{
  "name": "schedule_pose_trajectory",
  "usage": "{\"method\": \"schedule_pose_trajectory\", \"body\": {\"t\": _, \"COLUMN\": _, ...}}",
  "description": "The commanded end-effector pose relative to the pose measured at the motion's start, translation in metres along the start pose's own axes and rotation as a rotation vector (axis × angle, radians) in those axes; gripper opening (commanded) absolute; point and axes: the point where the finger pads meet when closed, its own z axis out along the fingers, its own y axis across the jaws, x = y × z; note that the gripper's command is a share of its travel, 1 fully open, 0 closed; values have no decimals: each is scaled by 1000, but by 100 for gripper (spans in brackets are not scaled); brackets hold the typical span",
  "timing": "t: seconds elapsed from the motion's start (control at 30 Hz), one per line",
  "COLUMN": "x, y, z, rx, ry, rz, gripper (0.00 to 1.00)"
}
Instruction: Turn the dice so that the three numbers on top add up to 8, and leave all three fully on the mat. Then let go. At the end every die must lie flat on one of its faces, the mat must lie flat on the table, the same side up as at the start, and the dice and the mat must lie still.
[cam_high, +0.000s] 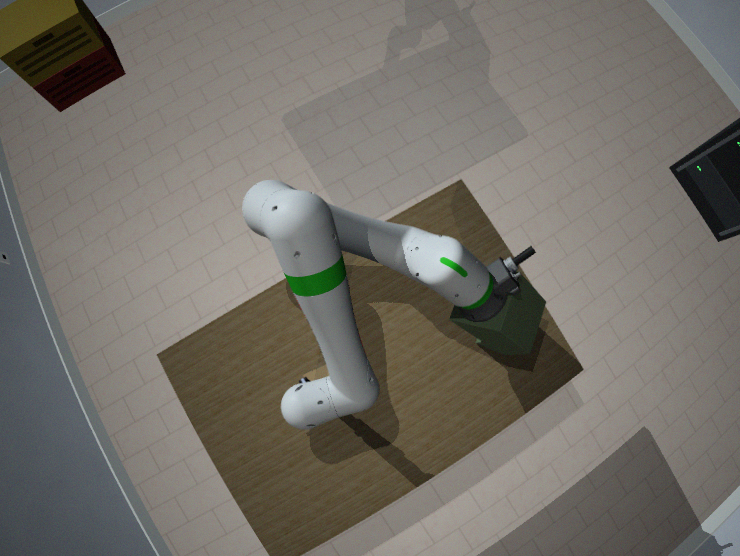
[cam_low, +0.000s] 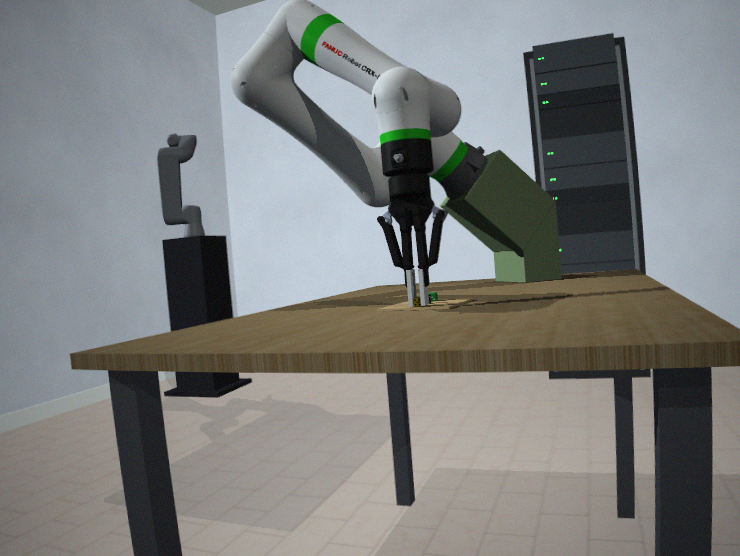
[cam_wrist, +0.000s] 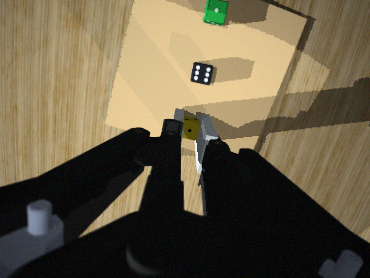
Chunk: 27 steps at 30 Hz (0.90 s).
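In the wrist view a tan mat (cam_wrist: 210, 75) lies on the wooden table. A black die (cam_wrist: 202, 73) with six on top lies near the mat's middle. A green die (cam_wrist: 216, 11) with one on top lies at the mat's far edge. My gripper (cam_wrist: 189, 126) is shut on a yellow die (cam_wrist: 190, 128) at the mat's near edge; one dark pip shows on its visible face. In the exterior view the gripper (cam_low: 416, 298) points straight down with the fingertips at the mat (cam_low: 425, 307). In the top view the arm hides the dice and mat.
A green block (cam_low: 508, 227) at the arm's base stands at the table's far side. A dark server rack (cam_low: 583, 155) stands behind the table. A grey arm on a black pedestal (cam_low: 191, 263) stands to the left, off the table.
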Motion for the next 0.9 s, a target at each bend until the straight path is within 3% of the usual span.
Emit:
{"method": "schedule_pose_trajectory", "body": {"t": 0.0, "x": 0, "y": 0, "z": 0, "rx": 0, "ry": 0, "rz": 0, "gripper": 7}}
{"method": "schedule_pose_trajectory", "body": {"t": 0.87, "x": 0, "y": 0, "z": 0, "rx": 0, "ry": 0, "rz": 0, "gripper": 9}}
